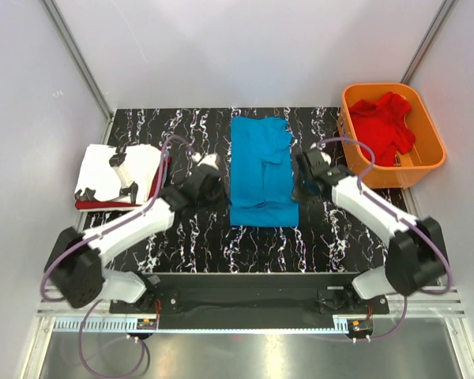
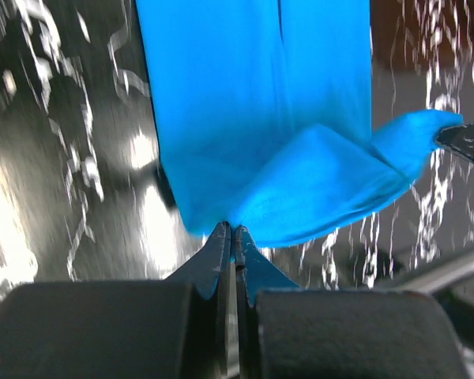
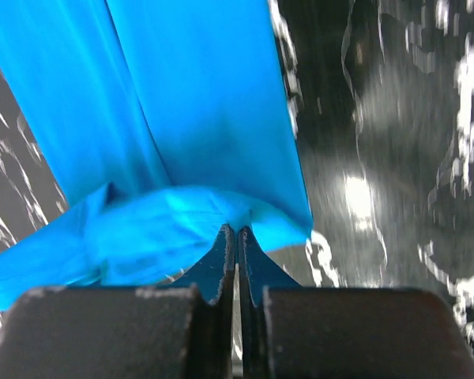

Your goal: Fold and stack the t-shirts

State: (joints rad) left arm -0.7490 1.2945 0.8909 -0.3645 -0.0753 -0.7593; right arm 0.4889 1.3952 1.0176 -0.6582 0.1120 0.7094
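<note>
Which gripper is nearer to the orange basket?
Right. The right gripper, shut on the blue t-shirt's right edge, is on the orange basket's side. The left gripper pinches the opposite edge, the shirt's whole width farther away.

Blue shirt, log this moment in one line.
blue shirt: folded lengthwise, mid-table | left fingers: shut on its edge | right fingers: shut on its edge | white shirt: on dark red shirt | basket: red shirt inside

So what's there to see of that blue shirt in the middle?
The blue t-shirt is plain, bright blue soft cloth, folded into a long narrow strip that lies on the black marbled table. Its layers overlap, with a few wrinkles. The left gripper and right gripper each pinch one corner of the near end, their jaws shut on the cloth.
</note>
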